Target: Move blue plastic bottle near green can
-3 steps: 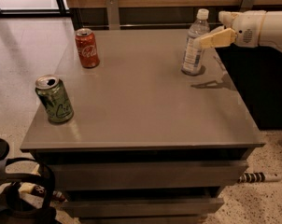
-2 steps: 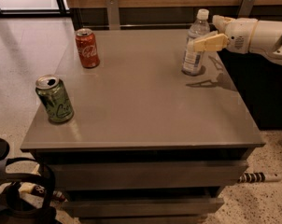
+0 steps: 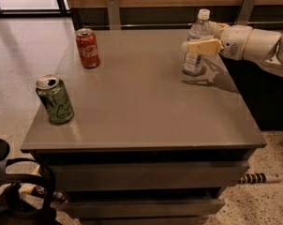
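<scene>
The blue plastic bottle [image 3: 194, 61], clear with a white cap, stands upright at the table's far right. My gripper [image 3: 198, 38] reaches in from the right at the bottle's mid-height. It is open, with the bottle between its jaws: one pale yellow finger [image 3: 202, 46] crosses in front of the bottle and the other is mostly hidden behind it. The green can [image 3: 55, 100], with its silver top and pull-tab opening, stands upright near the table's front left corner, far from the bottle.
A red cola can [image 3: 87, 48] stands at the table's back left. The grey table [image 3: 141, 107] has drawers below. A wooden wall with metal brackets runs behind it. Dark gear and cables lie on the floor at the bottom left.
My gripper has moved left toward the bottle, so its near finger now reaches across the bottle's front. The bottle and both cans have not moved.
</scene>
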`<control>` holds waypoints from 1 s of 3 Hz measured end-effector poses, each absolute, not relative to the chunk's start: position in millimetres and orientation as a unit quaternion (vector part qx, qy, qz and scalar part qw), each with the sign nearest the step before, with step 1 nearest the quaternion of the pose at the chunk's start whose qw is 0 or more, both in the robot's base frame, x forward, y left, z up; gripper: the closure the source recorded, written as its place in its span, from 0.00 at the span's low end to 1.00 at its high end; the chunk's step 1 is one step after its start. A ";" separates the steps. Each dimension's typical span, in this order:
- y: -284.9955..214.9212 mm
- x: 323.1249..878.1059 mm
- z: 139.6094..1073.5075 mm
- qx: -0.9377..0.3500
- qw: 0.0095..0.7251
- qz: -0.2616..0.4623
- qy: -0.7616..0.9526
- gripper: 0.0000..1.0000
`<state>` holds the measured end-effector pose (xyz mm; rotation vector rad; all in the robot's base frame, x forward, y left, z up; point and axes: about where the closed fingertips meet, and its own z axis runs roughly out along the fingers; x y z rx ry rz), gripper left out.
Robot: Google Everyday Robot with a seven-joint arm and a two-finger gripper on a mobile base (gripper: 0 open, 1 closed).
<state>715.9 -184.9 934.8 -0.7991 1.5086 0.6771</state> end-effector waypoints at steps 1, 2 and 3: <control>-180.5 716.5 934.5 -0.347 0.606 0.295 0.652 0.47; -177.9 716.8 934.3 -0.348 0.606 0.297 0.651 0.71; -174.8 717.3 934.1 -0.350 0.605 0.299 0.650 0.94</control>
